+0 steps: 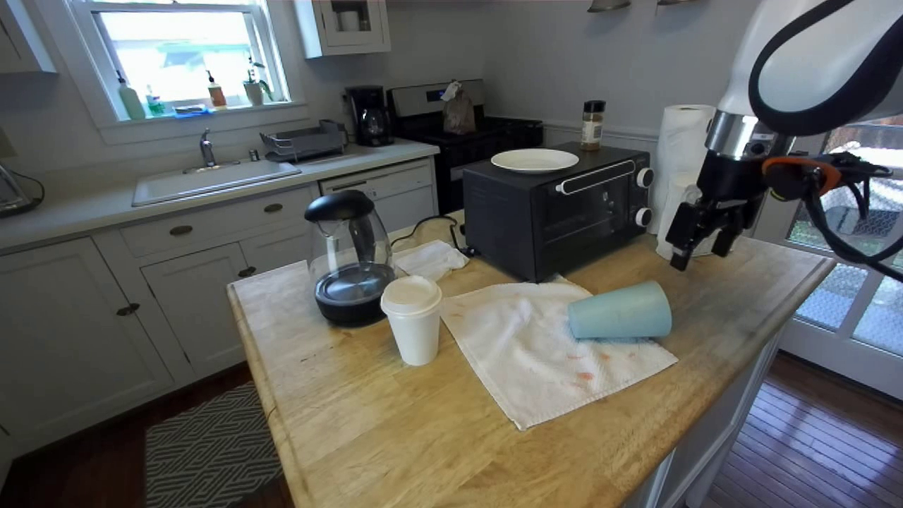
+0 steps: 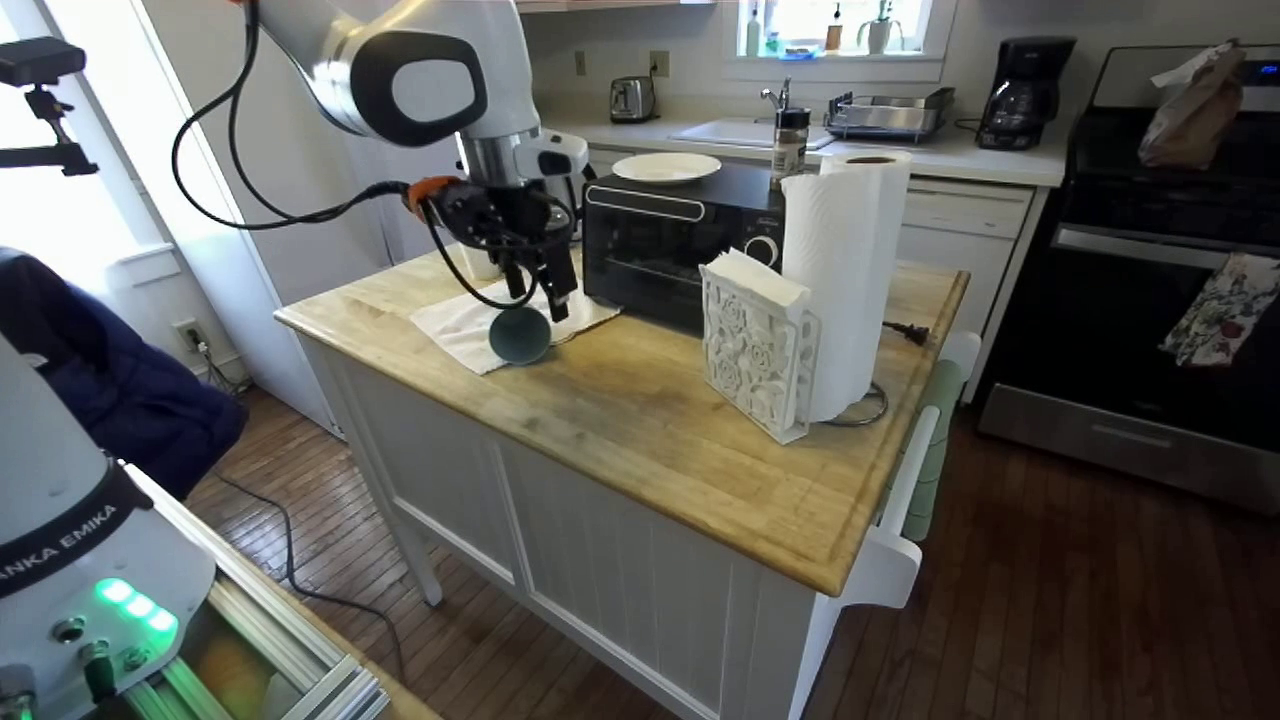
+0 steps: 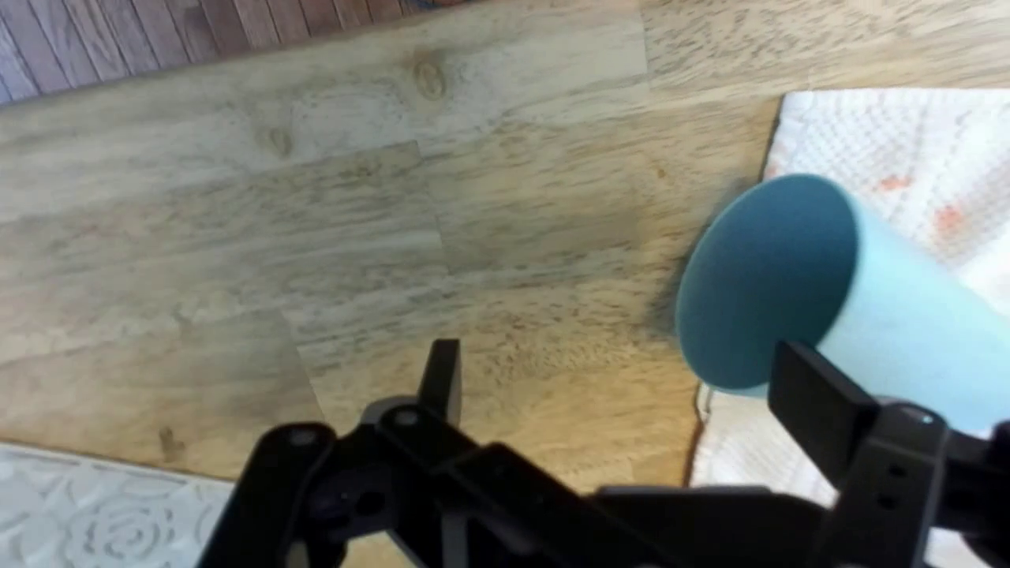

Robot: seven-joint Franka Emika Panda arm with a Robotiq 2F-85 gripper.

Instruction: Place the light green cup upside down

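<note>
Light green cup (image 1: 619, 312) lies on its side, mostly on a cloth (image 1: 511, 353), the nearby pincer (image 3: 615, 351) spread apart.

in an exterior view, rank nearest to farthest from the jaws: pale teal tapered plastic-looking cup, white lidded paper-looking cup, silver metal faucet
1. Teal cup, mostly on white cloth
2. White cup, left of cloth
3. Faucet, at white sink

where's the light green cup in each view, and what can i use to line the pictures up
In an exterior view: the light green cup lies on its side, right of centre.
In an exterior view: the cup is left of centre, its mouth toward the camera.
Wrist view: the cup is at the right, cut off by the picture edge.
Shared landmark: the white cloth under the cup.
</note>
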